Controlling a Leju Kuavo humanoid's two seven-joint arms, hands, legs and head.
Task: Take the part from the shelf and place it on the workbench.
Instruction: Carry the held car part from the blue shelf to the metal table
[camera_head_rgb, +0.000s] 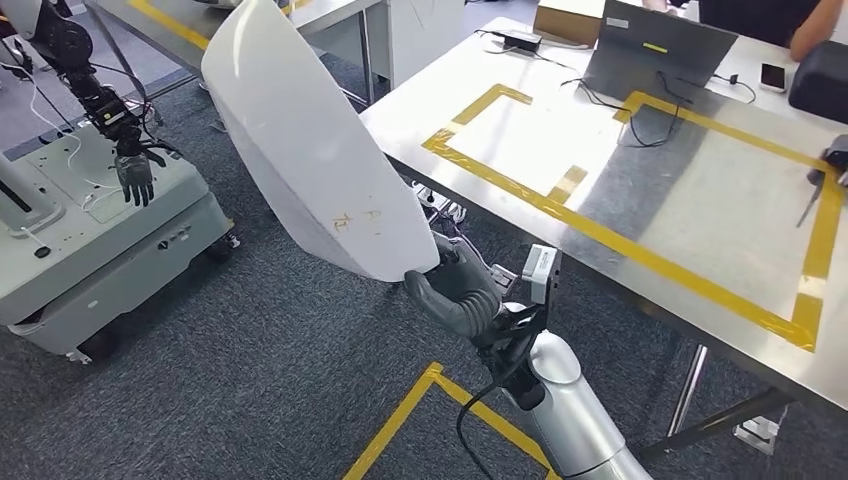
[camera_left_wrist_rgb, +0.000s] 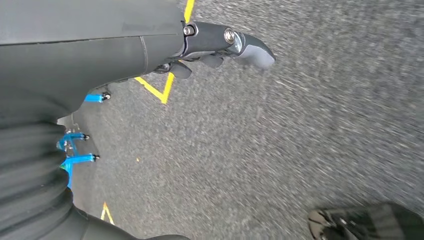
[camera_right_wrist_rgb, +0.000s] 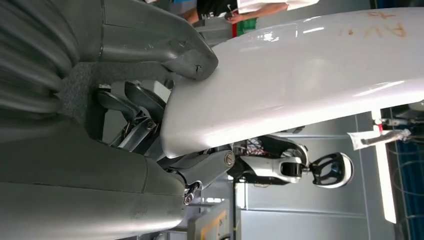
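Beside the workbench (camera_head_rgb: 640, 190), white part (camera_head_rgb: 310, 140) gripped in right hand (camera_head_rgb: 455, 290); left hand (camera_left_wrist_rgb: 220, 47) fingers curled, empty.

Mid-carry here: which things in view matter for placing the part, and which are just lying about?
For the job: white part, held at its lower end by the right hand; workbench with its yellow-taped square.

Lying about: laptop, cardboard box, phone, the other robot's arm on the grey cart.

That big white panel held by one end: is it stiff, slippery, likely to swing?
The panel looks stiff: it juts up from the right hand without sagging. Its glossy surface may be slippery. Gripped at one narrow end, it could probably pivot or tip.
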